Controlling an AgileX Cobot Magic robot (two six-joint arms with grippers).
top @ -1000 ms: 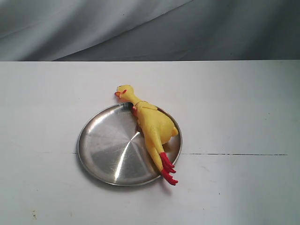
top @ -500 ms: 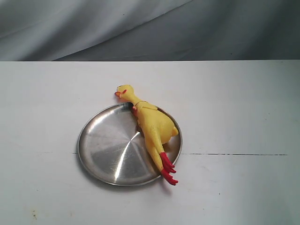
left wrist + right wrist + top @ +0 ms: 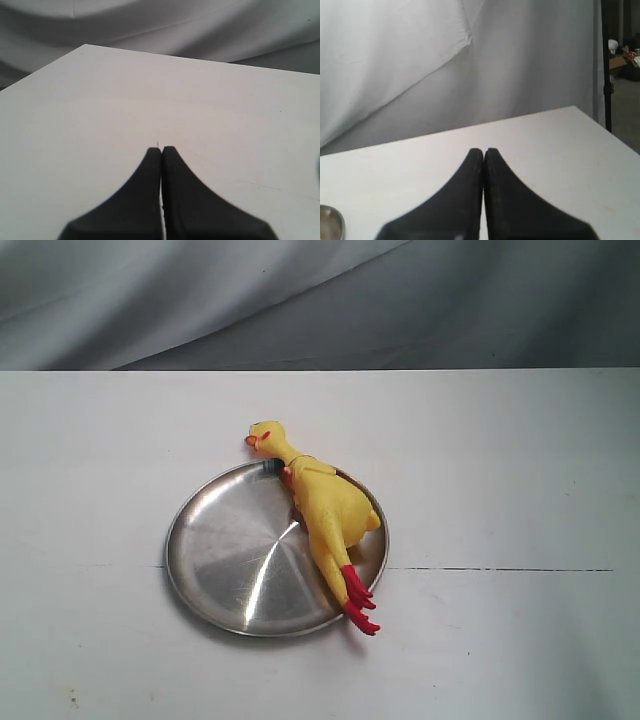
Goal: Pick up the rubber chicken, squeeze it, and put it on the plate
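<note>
The yellow rubber chicken lies across the right side of the shiny steel plate in the exterior view. Its head pokes past the far rim and its red feet hang over the near right rim. Neither arm shows in the exterior view. My left gripper is shut with nothing in it, over bare white table. My right gripper is also shut and holds nothing. A sliver of the plate's rim shows at the edge of the right wrist view. The chicken is out of both wrist views.
The white table runs back to a grey cloth backdrop. A thin dark seam crosses the tabletop right of the plate. A black stand and some clutter sit beyond the table's corner in the right wrist view.
</note>
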